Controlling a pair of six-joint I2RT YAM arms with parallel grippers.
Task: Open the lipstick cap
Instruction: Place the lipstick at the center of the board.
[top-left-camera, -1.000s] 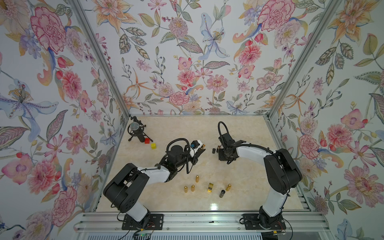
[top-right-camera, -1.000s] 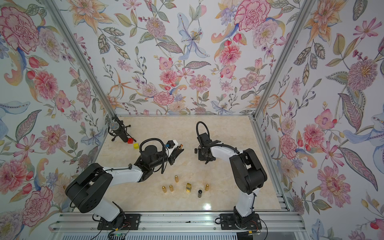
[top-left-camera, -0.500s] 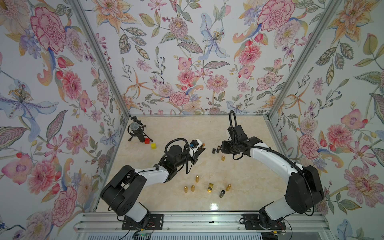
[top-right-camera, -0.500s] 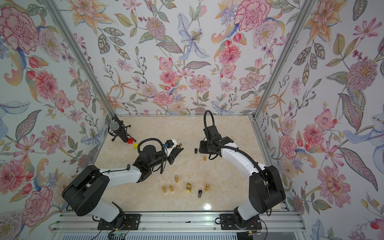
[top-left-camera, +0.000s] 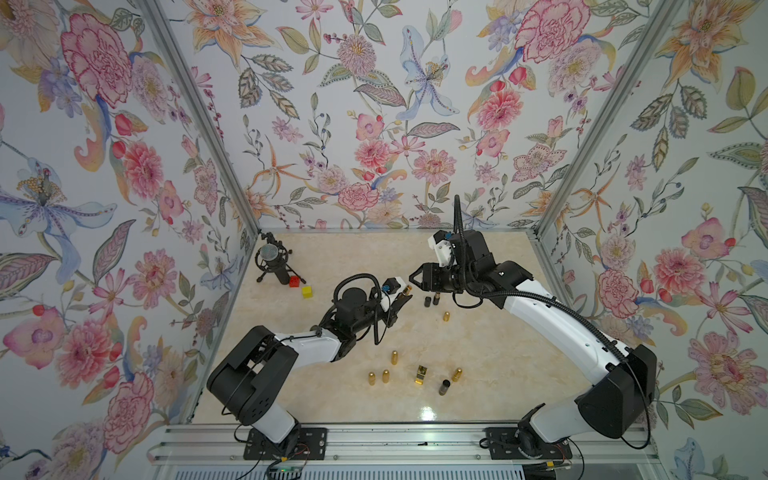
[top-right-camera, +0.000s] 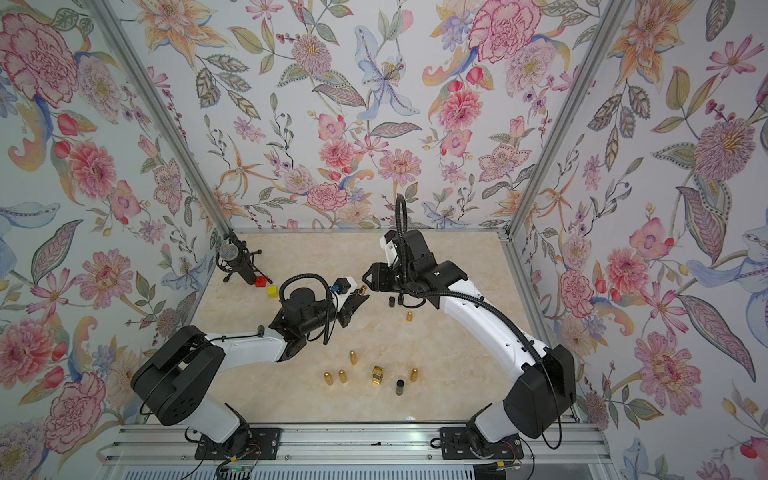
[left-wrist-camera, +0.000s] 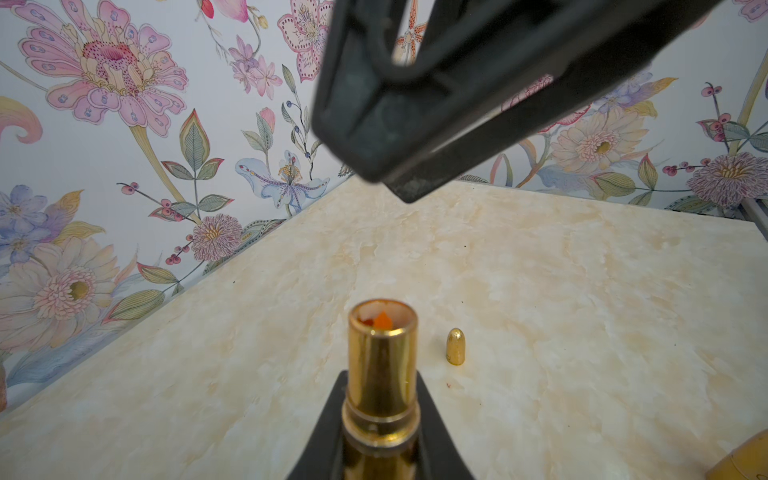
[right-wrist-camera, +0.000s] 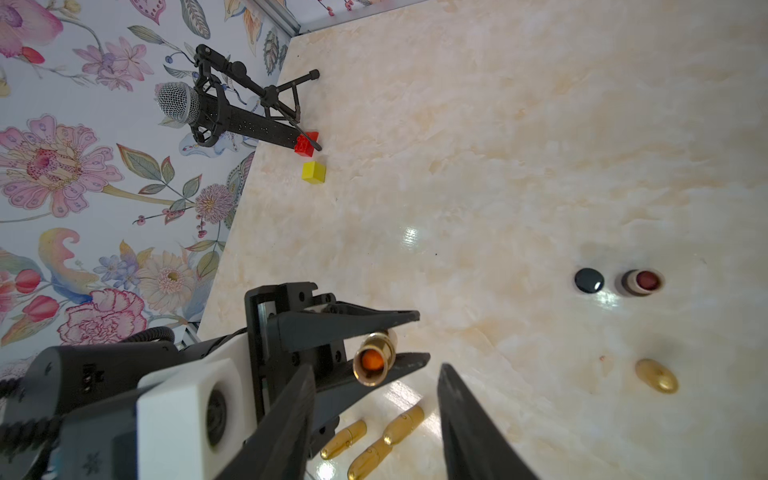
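The left gripper (right-wrist-camera: 419, 337) is clamped on the lower body of a shiny gold cylindrical lipstick tube (right-wrist-camera: 376, 359), holding it raised above the cream marble-patterned tabletop (top-left-camera: 353, 257) near its middle; the tube's end is uncovered, with orange lipstick showing inside the rim in both wrist views; the right gripper (top-left-camera: 414, 277) hovers just beyond that open end, its black fingers (right-wrist-camera: 465, 424) spread apart with nothing between them; a small gold bullet-shaped cap (top-left-camera: 446, 316) rests on the tabletop, apart from both grippers; a round black cap (right-wrist-camera: 589, 280) and an uncapped dark-red lipstick (right-wrist-camera: 642, 281) stand side by side nearby.
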